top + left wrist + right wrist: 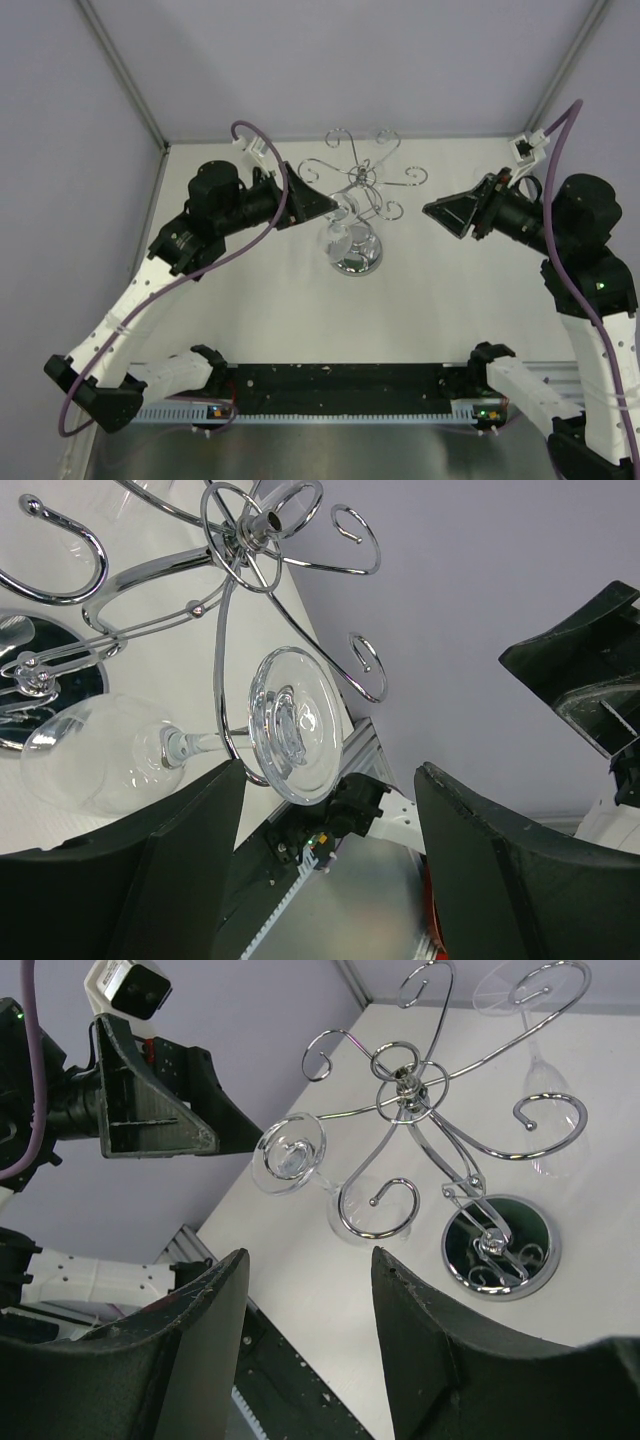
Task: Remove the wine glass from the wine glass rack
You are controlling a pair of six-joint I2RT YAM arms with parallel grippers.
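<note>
1. Robot lab test cell.
2. Left arm (150,280) and right arm (600,350) were bolted at the near edge of a white table (250,320), well behind both sets of jaws.
3. Plain pale lavender wall panels (350,60) in aluminium frame posts (125,75) closed the space beyond the jaws.
4. Slotted cable duct (340,410) ran along the table edge, behind the jaws.
5. Purple cable (36,1070) ran exposed behind the left jaws.
6. Wine glass rack (520,1222) stood like a staged prop between the two sets of jaws.

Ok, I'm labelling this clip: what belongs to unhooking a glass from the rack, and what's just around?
In the job: wine glass; wine glass rack; left claw, open near that glass.
Just around: second glass on the rack; right claw; black cable tray.
</note>
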